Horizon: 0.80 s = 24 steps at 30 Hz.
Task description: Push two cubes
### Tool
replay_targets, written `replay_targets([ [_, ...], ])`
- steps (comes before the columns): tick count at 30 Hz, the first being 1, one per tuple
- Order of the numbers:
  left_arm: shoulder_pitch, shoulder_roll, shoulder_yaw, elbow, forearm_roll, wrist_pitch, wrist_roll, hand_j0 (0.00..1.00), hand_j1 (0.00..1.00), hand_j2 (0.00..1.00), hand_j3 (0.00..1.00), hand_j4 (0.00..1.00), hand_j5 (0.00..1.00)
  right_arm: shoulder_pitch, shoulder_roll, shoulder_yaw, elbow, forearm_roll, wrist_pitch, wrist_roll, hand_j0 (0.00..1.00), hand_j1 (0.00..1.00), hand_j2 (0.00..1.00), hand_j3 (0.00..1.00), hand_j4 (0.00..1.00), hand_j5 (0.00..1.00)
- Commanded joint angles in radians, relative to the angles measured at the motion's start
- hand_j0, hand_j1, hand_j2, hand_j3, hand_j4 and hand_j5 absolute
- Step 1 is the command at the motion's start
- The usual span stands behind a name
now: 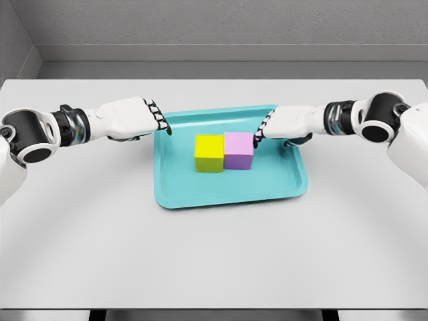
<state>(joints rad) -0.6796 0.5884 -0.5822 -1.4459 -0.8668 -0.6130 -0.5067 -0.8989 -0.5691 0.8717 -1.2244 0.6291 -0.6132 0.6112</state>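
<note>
A yellow cube (209, 153) and a pink cube (239, 150) sit side by side, touching, in the middle of a teal tray (227, 190). My right hand (262, 133) reaches in from the right with straight fingers, its fingertips against the pink cube's right top edge. My left hand (159, 118) hovers over the tray's left rim, fingers extended, a clear gap away from the yellow cube. Neither hand grasps anything.
The tray lies on a white table (100, 234) that fills most of the view. A grey wall (214, 27) rises behind the table's far edge.
</note>
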Motion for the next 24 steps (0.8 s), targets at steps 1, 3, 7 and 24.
replay_targets([
  [1, 0.0, 0.002, 0.001, -0.001, 0.005, 0.002, 0.001, 0.75, 0.75, 0.75, 0.75, 0.75, 0.75, 0.0, 0.002, 0.0, 0.0, -0.003, 0.002, 0.0, 0.72, 0.72, 0.72, 0.72, 0.72, 0.72],
  [3, -0.002, 0.004, 0.002, -0.001, 0.006, 0.002, 0.001, 0.75, 0.75, 0.75, 0.75, 0.75, 0.75, 0.0, 0.0, 0.0, 0.002, -0.003, 0.002, 0.0, 0.72, 0.72, 0.72, 0.72, 0.72, 0.72],
  [7, -0.006, 0.008, 0.004, -0.004, 0.011, 0.002, 0.001, 0.75, 0.75, 0.75, 0.75, 0.75, 0.75, -0.005, -0.014, -0.007, 0.0, -0.003, 0.002, 0.0, 0.72, 0.72, 0.72, 0.72, 0.72, 0.72],
  [24, 0.074, 0.188, 0.229, 0.007, 0.121, 0.002, 0.002, 0.78, 0.78, 0.78, 0.78, 0.78, 0.78, 0.462, -0.39, -0.686, -0.099, -0.467, 0.002, 0.0, 1.0, 1.0, 1.0, 1.0, 1.0, 1.0],
])
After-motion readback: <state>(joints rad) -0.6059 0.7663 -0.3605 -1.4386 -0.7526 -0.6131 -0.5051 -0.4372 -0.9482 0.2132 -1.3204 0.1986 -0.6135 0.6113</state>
